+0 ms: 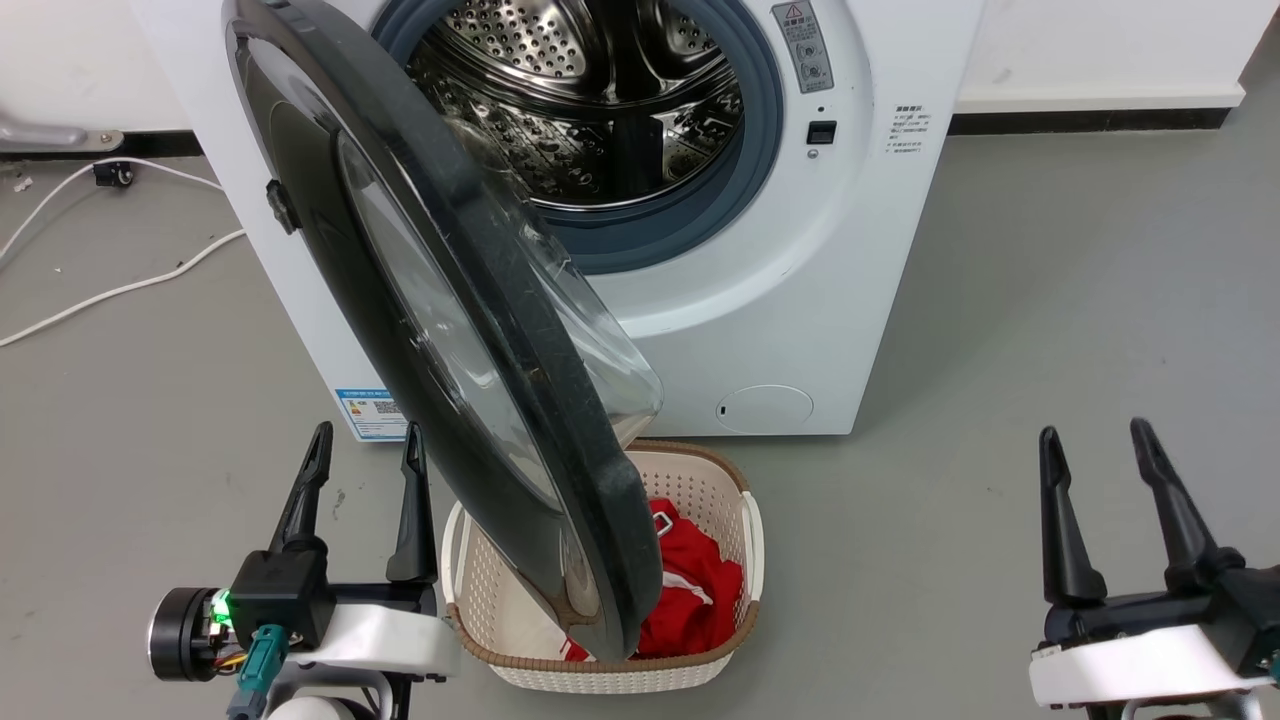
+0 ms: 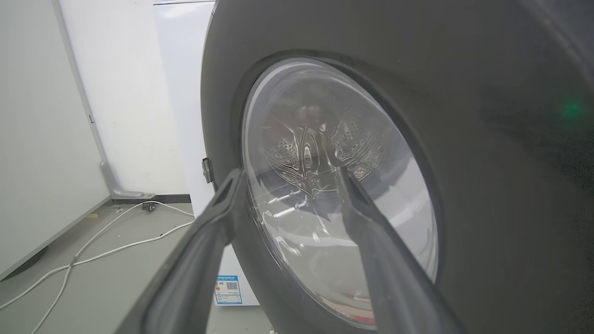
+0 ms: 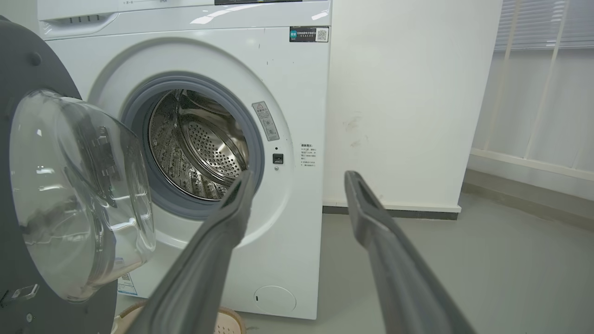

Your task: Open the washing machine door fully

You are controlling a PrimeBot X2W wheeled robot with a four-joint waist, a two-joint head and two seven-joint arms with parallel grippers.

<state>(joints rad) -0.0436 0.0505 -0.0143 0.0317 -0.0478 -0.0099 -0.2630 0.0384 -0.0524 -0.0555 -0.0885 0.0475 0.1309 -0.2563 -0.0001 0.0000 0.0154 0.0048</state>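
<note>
**Door swung out from the machine, both grippers open and empty**

Head view: The big white front-loading washing machine (image 1: 800, 290) is seen at the top, on a grey floor (image 1: 1050, 300). The large round glossy black washing machine door (image 1: 330, 260) is hinged at the machine's left side and is swung well out from the front, so the perforated steel drum (image 1: 590, 100) and the grey rubber seal (image 1: 755, 150) are uncovered. In this view the lower edge of the door is seen over a cream perforated laundry basket (image 1: 750, 520), in which a red cloth (image 1: 700, 590) lies. The left gripper (image 1: 367, 435) is seen just beside the outer face of the door; its fingers are spread and nothing is held. The right gripper (image 1: 1093, 432) is seen well apart from the machine, also spread and empty. A white cable (image 1: 120, 290) lies on the floor at the left.

Left wrist view: The outer face of the door (image 2: 487, 162) is seen close before the parted fingers of the left gripper (image 2: 288, 174). Whether the door is touched cannot be told. A blue label sticker (image 2: 228, 290) is seen low on the machine.

Right wrist view: The inner side of the door (image 3: 28, 55), with its clear bulging glass bowl (image 3: 79, 195), is seen at the left. The right gripper (image 3: 300, 176) is pointed at the machine front, with nothing between its fingers. A small round flap (image 3: 274, 299) is seen low on the front.
</note>
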